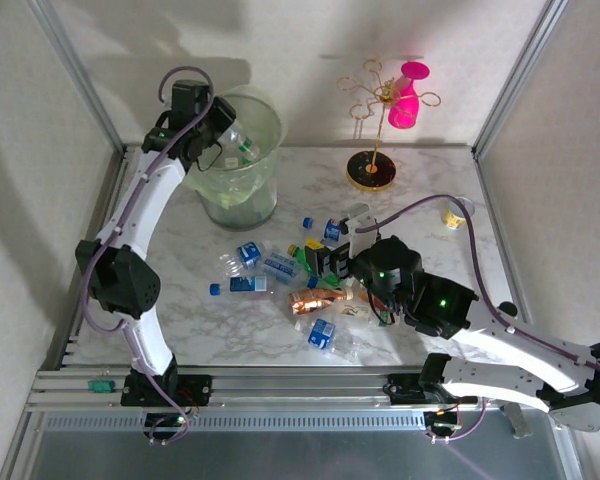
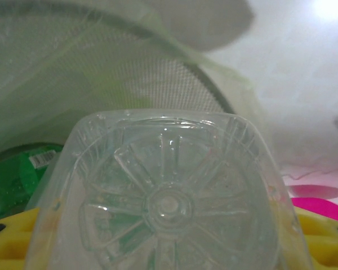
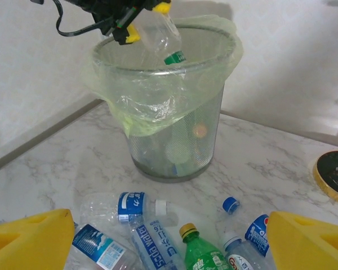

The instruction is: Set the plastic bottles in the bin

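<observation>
Over the bin (image 1: 265,195) at eleven o'clock, left gripper (image 1: 223,133) clamps a clear bottle (image 1: 240,145), pads (image 2: 327,239) mostly hidden; right gripper (image 1: 328,260) gapes wide.

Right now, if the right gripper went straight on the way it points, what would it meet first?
Most likely the round bin with the pale-green liner, though depth is unclear; the green plastic bottle with the gold cap lies below that line.
</observation>
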Tool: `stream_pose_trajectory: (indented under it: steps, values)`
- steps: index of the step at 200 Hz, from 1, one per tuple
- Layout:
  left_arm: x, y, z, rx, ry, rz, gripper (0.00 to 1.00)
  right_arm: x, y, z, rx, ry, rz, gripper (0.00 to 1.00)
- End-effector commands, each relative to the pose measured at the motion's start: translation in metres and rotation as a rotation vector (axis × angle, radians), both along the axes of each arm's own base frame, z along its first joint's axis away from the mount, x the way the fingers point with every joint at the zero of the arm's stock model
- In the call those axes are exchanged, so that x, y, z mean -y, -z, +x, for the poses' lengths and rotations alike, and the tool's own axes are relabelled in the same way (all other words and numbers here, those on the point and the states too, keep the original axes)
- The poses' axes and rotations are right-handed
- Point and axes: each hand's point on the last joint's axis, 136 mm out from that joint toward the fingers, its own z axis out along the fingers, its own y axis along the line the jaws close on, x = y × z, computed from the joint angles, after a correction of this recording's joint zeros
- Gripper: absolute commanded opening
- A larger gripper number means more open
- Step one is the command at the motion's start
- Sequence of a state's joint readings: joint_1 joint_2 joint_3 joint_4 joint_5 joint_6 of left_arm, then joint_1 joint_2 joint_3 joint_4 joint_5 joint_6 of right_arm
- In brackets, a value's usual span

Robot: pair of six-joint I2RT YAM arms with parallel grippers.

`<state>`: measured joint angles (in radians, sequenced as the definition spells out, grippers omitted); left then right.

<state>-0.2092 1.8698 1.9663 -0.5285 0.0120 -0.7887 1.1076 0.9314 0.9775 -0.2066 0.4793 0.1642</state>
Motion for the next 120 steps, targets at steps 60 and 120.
stream_pose_trajectory:
  steps: [60,120]
  values:
    - [0.01,0.072,0.02,-0.195,0.092,-0.084,0.51,0.001,0.007,0.01,0.001,0.04,-0.034,0.89]
    - [0.0,0.091,0.025,-0.243,0.049,-0.038,0.81,-0.005,0.005,0.012,0.001,0.036,-0.044,0.9]
